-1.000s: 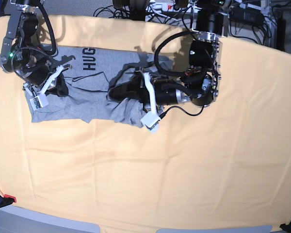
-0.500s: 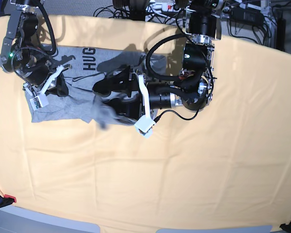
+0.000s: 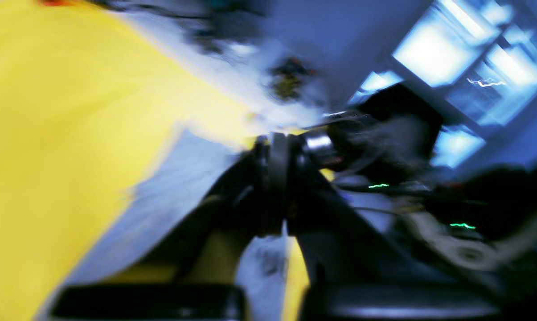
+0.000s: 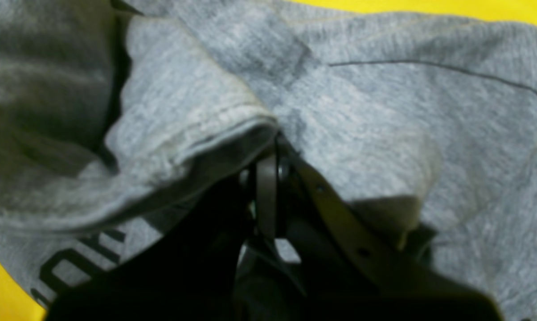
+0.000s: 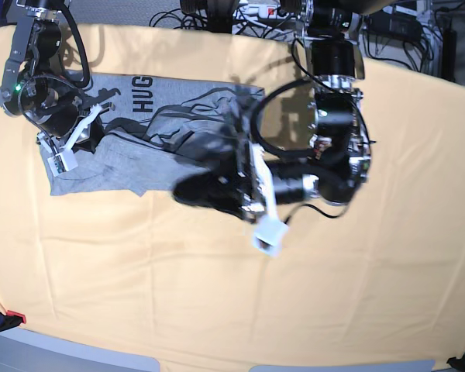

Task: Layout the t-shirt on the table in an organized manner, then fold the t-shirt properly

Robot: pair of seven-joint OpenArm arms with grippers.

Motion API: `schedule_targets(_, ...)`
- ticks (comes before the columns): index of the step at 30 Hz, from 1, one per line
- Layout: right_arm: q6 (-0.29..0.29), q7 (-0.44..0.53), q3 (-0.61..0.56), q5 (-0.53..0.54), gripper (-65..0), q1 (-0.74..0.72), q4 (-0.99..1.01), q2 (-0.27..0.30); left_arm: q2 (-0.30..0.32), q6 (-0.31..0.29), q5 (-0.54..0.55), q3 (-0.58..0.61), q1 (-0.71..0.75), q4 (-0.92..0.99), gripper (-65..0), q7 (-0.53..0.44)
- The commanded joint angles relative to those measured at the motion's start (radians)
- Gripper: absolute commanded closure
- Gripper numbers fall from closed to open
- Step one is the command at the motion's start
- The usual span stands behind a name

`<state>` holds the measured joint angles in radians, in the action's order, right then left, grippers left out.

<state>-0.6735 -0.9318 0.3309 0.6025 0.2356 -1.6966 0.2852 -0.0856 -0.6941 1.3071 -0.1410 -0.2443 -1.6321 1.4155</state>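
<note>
Since half a second ago my left gripper (image 5: 187, 191) has swung up and toward the near edge of the table (image 5: 217, 294), pulling a stretch of the t-shirt (image 5: 139, 159) with it, so the grey cloth now reaches from the far left out to my left fingertips. Motion blurs that gripper in both the base view and its own wrist view, so I cannot tell how far its jaws stand apart; grey fabric does show just past the fingers (image 3: 268, 178) there. My right gripper (image 5: 89, 136) has stayed where it was, at the shirt's left end. From its wrist camera the jaws are closed tight on a hemmed fold of the t-shirt (image 4: 197, 120), which bunches up directly over the fingertips (image 4: 266, 187). Black block lettering (image 4: 76, 263) lies below and left of that grip. Beyond the far edge of the table sits a tangle of cables (image 5: 240, 12).
</note>
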Motion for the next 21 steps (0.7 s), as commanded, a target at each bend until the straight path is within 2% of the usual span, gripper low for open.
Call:
schedule_targets(1, 0.003, -0.034, 0.003, -0.023, 0.0, 0.002, -0.004, 0.012, -0.009, -0.004, -0.01, -0.039, -0.023, -0.016, 0.0, -0.019)
schedule_targets(4, 0.003, -0.034, 0.003, -0.023, 0.0, 0.002, -0.004, 0.012, -0.008, -0.004, -0.174, -0.148, -0.021, -0.015, 0.0, -0.019)
schedule_targets(5, 0.003, -0.033, 0.003, -0.023, 0.0, 0.002, -0.004, 0.012, -0.008, -0.004, -0.235, -0.174, -0.021, -0.015, 0.0, -0.055)
schedule_targets(9, 0.003, -0.033, 0.003, -0.023, 0.0, 0.003, -0.004, 0.011, -0.007, 0.05, -0.401, -0.197, 0.003, -0.015, 0.0, -0.137)
schedule_targets(14, 0.003, -0.033, 0.003, -0.023, 0.0, 0.002, -0.004, 0.012, 0.013, 0.055, -0.489, -0.082, 0.069, -0.014, 0.0, -0.164)
schedule_targets(19, 0.003, -0.033, 0.003, -0.023, 0.0, 0.002, -0.004, 0.012, 0.028, 0.111, -0.611, 0.046, 0.114, -0.014, 0.0, -0.216)
schedule_targets(21, 0.003, -0.033, 0.003, -0.022, 0.0, 0.002, -0.004, 0.011, 0.027, 0.115, -0.611, 0.075, 0.122, -0.014, 0.0, -0.217)
